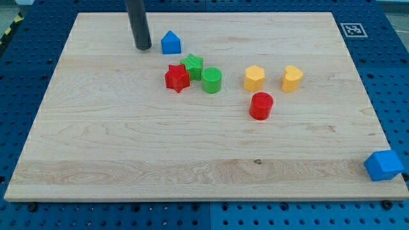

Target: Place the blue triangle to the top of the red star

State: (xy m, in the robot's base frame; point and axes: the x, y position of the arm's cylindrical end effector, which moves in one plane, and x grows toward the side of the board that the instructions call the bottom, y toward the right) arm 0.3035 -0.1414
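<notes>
Resting my tip (143,47) just left of the blue triangle (170,43), which sits above the red star (177,78) on the surface (128,147), I hold nothing, and judge this light, stiff, slippery block best nudged squarely on its flat side.

pale wood-grain board (128,147), matt; blocks such as the red star (177,78) look like ridged plastic.
</notes>
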